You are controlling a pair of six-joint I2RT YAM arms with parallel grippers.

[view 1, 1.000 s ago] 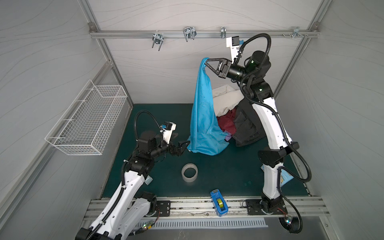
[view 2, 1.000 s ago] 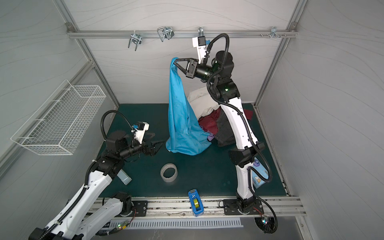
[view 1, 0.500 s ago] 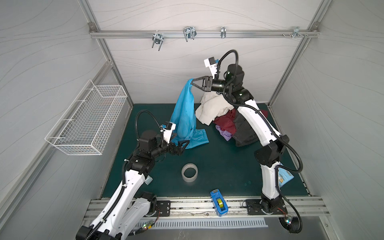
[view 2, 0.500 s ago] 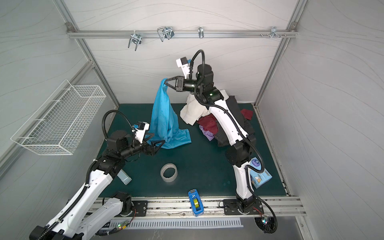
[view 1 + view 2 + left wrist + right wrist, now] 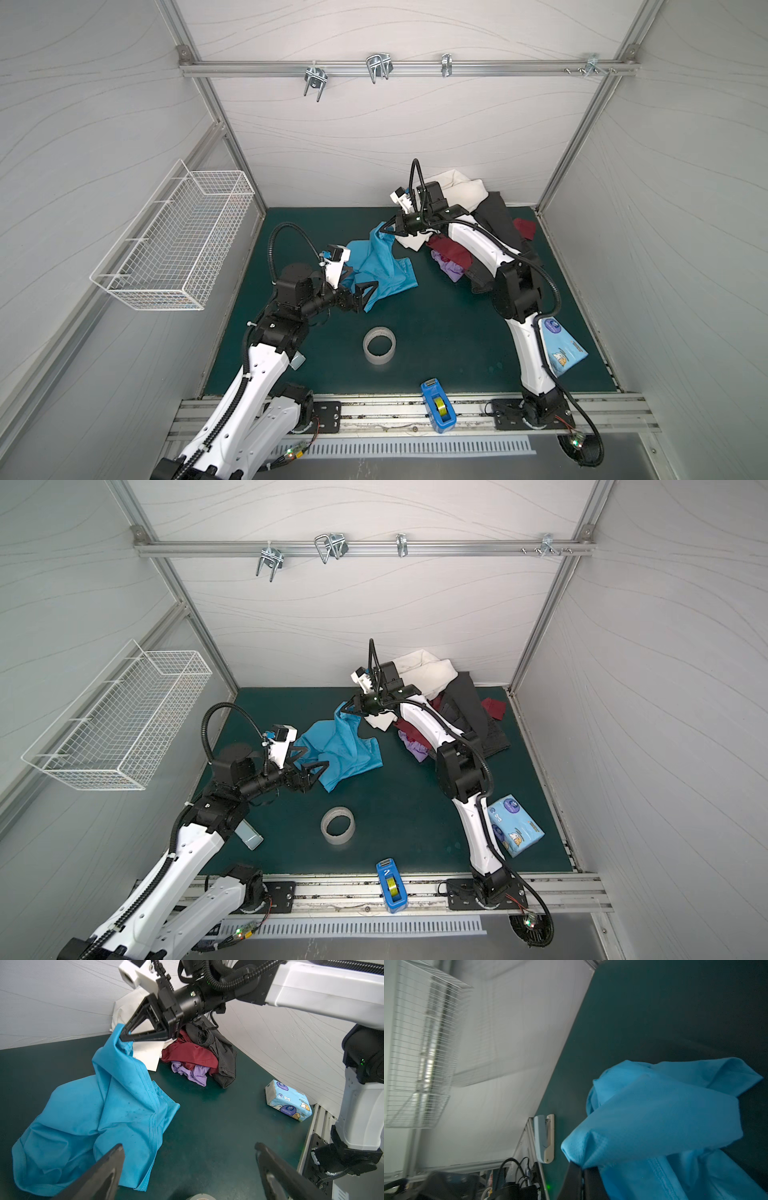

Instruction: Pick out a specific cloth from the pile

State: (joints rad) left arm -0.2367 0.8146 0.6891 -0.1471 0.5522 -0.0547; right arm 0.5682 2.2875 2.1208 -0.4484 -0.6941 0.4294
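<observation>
One corner of cloth (image 5: 116, 1109) pinched in right tool (image 5: 124, 1035); left tool (image 5: 188, 1145) agape beside it.

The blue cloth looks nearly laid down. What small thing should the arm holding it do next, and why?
Probably open the right end effector and let go. It is shut on one corner of the blue cloth, low over the mat, while most of that cloth already lies on the mat, apart from the pile.
</observation>
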